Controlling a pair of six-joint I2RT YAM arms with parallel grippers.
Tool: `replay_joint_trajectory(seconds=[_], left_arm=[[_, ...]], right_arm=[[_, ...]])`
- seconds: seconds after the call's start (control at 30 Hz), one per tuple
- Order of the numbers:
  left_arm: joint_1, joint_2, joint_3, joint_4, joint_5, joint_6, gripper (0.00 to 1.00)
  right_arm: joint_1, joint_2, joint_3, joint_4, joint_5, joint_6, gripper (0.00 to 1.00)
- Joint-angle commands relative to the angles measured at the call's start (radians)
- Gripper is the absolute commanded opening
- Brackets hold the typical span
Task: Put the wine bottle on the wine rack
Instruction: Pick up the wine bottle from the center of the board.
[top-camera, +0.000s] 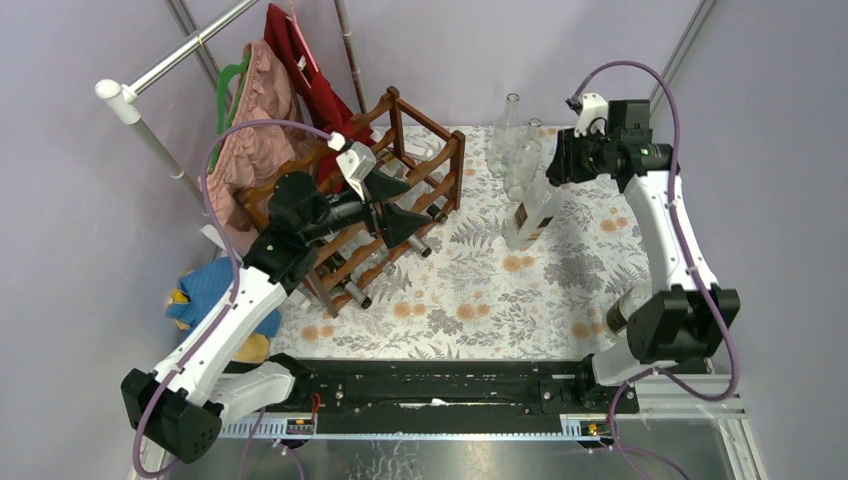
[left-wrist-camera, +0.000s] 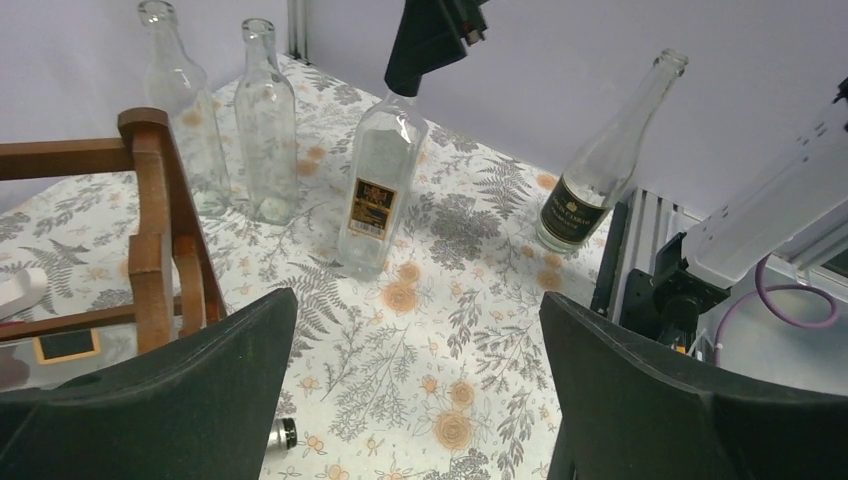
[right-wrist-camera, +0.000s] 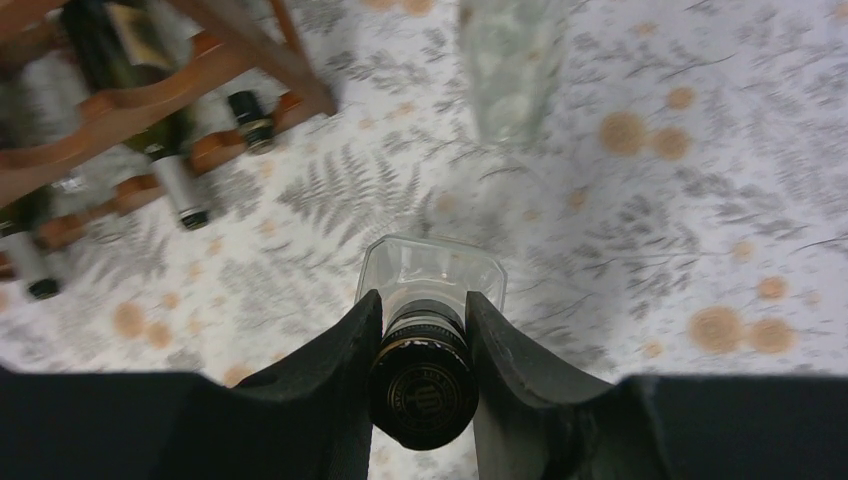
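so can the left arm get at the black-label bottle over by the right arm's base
Probably, but it's a stretch. The left gripper is open and only bare cloth lies between it and the black-label bottle, which sits at the far right edge.

Setting: robot lab cell dressed as a home. Plain lilac walls (top-camera: 770, 150) enclose a surface under a floral cloth (top-camera: 480, 300). Black mounting rail (top-camera: 440, 392) on aluminium framing (top-camera: 690, 408) at 6 o'clock. Household props: wine rack (top-camera: 458, 170) at 10 o'clock, garments (top-camera: 262, 130) on a clothes rail (top-camera: 165, 65) at 11 o'clock, plush toy (top-camera: 210, 300) at 8 o'clock.
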Motion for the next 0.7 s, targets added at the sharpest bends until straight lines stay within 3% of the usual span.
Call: replay_joint_trajectory(seconds=[0.0, 0.4, 0.67], left_arm=[[-0.037, -0.002, -0.018, 0.092, 0.042, 0.02, 0.99], [-0.318, 0.064, 0.008, -0.124, -0.21, 0.272, 0.99], [-0.472, 0.133, -0.046, -0.115, -0.39, 0.346, 0.99]], right_arm=[[0.006, -0.177, -0.058, 0.033, -0.211, 0.125, 0.0], [0.006, -0.293, -0.357, 0.134, -0.511, 0.295, 0.0], [0.007, -0.3, -0.467, 0.244, -0.646, 0.397, 0.0]])
